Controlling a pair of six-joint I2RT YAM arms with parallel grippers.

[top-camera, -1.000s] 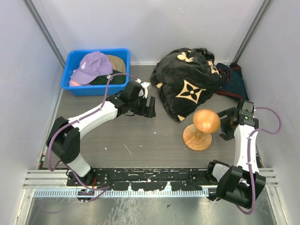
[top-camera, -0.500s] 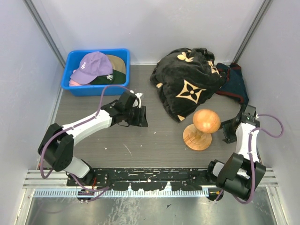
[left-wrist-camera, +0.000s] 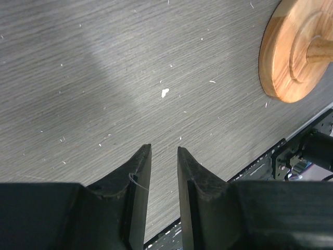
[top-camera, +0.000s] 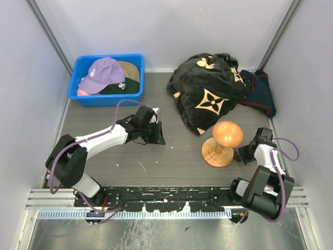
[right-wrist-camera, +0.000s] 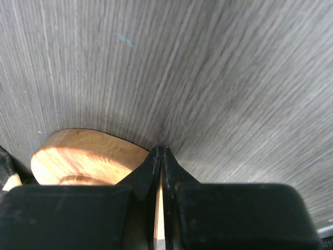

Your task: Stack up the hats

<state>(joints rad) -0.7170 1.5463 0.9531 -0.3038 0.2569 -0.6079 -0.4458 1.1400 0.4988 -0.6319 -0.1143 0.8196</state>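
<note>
The hats lie piled in a blue bin (top-camera: 78, 66) at the back left. A lavender cap (top-camera: 104, 73) is on top, with a dark green one (top-camera: 124, 87), a tan one (top-camera: 130, 67) and a pink edge (top-camera: 80, 92) beneath it. My left gripper (top-camera: 156, 133) hovers over bare table in front of the bin. Its fingers (left-wrist-camera: 163, 149) stand a narrow gap apart with nothing between them. My right gripper (top-camera: 241, 154) sits low beside the wooden stand's base, its fingers (right-wrist-camera: 161, 149) pressed together and holding nothing.
A round-topped wooden stand (top-camera: 222, 141) stands right of centre; its base shows in the left wrist view (left-wrist-camera: 291, 52) and the right wrist view (right-wrist-camera: 83, 156). A large black cloth with tan flower marks (top-camera: 208, 96) is heaped behind it, with a dark bag (top-camera: 260, 94) at the back right.
The left arm pulled back from the bin toward the near side and its jaws narrowed. The right arm folded down beside the stand's base and its jaws closed.
</note>
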